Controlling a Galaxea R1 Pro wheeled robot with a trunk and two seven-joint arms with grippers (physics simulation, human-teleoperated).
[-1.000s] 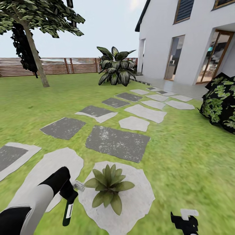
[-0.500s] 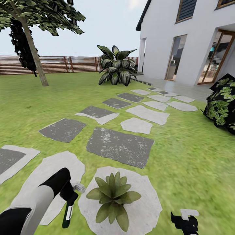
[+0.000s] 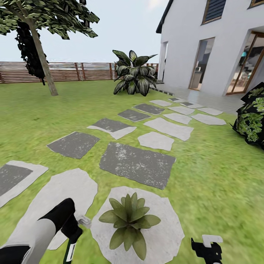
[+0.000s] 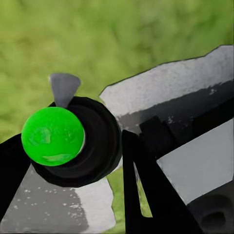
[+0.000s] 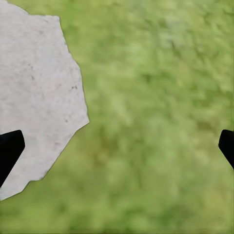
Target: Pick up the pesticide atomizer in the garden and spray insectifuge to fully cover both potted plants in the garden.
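In the head view my left gripper (image 3: pixel 73 234) hangs at the bottom left, shut on the pesticide atomizer (image 3: pixel 69 252), a slim bottle pointing down with a whitish label. The left wrist view looks at its dark round end with the bright green mark (image 4: pixel 53 136), held between my black fingers (image 4: pixel 146 187). One potted plant (image 3: pixel 128 220), a rosette of spiky green leaves hiding its pot, stands on a pale stepping stone (image 3: pixel 165 231) just right of the atomizer. My right gripper (image 3: pixel 207 252) sits low at the bottom right, open (image 5: pixel 117 148) over grass beside the stone's edge (image 5: pixel 34 87).
Grey and pale stepping stones (image 3: pixel 137 163) lead over the lawn towards a white house (image 3: pixel 216 44). A large striped-leaf plant (image 3: pixel 134 75) and a brown slat fence (image 3: pixel 73 71) stand behind. A tree (image 3: pixel 42 55) is at far left, a dark bush (image 3: pixel 253 119) at right.
The head view has shifted a little. My left gripper with the atomizer has sunk lower towards the picture's bottom edge. The right gripper has stayed put.
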